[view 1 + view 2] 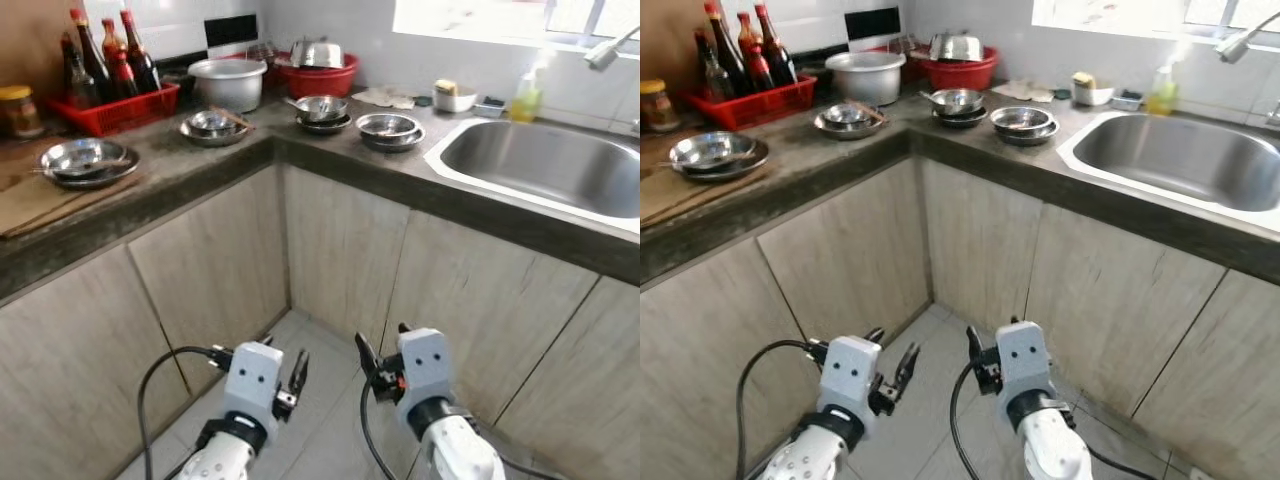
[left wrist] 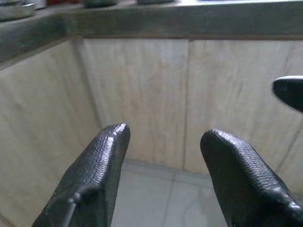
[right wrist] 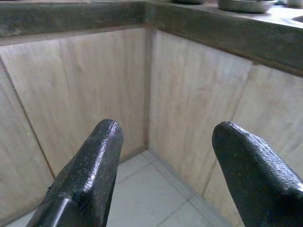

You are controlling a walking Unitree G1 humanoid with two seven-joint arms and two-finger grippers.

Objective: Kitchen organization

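Both grippers held low before the corner cabinets, fingers parted and empty.

The left gripper (image 2: 163,139) and right gripper (image 3: 165,132) hover above the tiled floor (image 1: 320,400), pointing at the cabinet doors (image 1: 340,250). Steel bowls (image 1: 388,128) sit on the countertop (image 1: 200,165) above, beside the sink (image 1: 550,165).

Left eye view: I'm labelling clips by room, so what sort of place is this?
Most likely a home kitchen: an L-shaped counter with a steel sink, stacked steel bowls, and sauce bottles in a red basket.
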